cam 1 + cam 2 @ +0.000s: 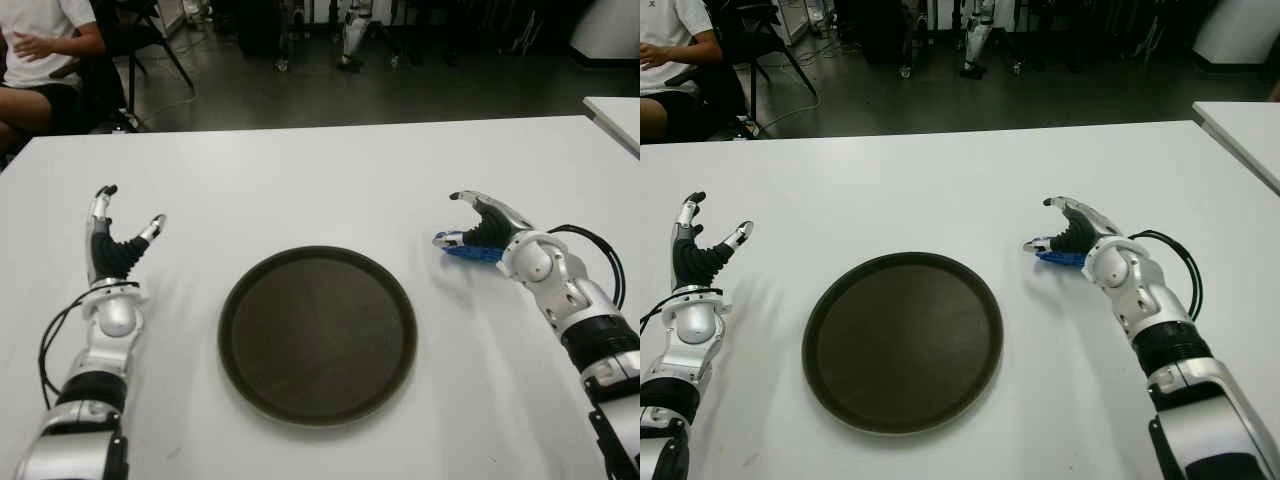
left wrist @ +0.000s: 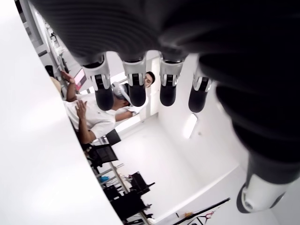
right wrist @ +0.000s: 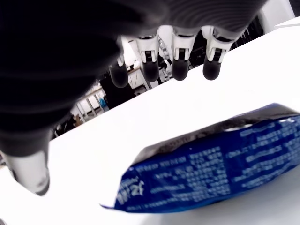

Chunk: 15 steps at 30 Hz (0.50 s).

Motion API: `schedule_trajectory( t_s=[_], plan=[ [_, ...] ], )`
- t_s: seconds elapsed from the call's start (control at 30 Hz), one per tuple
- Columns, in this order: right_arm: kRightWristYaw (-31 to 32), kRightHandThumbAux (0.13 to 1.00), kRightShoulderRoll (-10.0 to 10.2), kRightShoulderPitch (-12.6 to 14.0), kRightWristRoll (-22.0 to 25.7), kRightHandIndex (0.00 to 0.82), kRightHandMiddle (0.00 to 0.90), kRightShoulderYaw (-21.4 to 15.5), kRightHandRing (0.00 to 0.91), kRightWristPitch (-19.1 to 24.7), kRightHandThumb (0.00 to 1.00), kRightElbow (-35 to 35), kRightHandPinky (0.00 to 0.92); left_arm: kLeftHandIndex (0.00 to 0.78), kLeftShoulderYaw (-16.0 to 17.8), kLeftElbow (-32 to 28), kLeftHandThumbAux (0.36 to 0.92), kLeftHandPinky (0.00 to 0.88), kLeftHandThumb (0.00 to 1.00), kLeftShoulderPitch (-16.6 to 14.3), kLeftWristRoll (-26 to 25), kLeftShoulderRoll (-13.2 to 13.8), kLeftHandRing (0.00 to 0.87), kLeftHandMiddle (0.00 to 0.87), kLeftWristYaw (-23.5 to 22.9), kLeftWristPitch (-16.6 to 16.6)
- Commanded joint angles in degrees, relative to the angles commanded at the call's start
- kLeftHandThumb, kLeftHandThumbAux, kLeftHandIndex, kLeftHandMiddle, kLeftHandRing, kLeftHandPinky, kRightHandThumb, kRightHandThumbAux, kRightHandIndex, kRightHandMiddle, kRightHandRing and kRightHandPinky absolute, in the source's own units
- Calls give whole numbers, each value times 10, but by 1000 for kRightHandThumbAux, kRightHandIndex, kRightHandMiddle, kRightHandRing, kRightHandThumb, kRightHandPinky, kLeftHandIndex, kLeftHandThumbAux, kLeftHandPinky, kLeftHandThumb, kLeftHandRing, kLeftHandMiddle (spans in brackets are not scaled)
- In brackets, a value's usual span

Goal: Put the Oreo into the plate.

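Note:
The Oreo is a blue packet [image 1: 470, 251] lying flat on the white table [image 1: 320, 180], to the right of the round dark plate [image 1: 318, 340]. My right hand [image 1: 455, 220] hovers right over the packet, fingers spread. In the right wrist view the packet [image 3: 211, 173] lies under the palm, with the straight fingertips [image 3: 180, 70] beyond it and the thumb [image 3: 28, 171] off to one side, none of them closed on it. My left hand [image 1: 130, 210] shows left of the plate, fingers spread and holding nothing. Nothing lies in the plate.
A seated person [image 1: 40, 50] and chairs are beyond the table's far left corner. A second white table [image 1: 615, 115] stands at the far right. A black cable [image 1: 600, 250] loops beside my right forearm.

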Motion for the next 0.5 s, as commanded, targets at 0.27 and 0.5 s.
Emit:
schedule_trajectory(
  t_s=[0.27,0.5],
  plan=[
    [-1,567,-3,3,-1,0,0,-2,0,-6,49,-4,18,28,-1,5,635,0,0,-5,-2,0,1,20,-4,0],
    [0,565,-5,3,2,0,0,-4,0,-12,70,-1,16,25,1,1,630,0,0,-3,-9,-1,0,13,-19,-3]
  ],
)
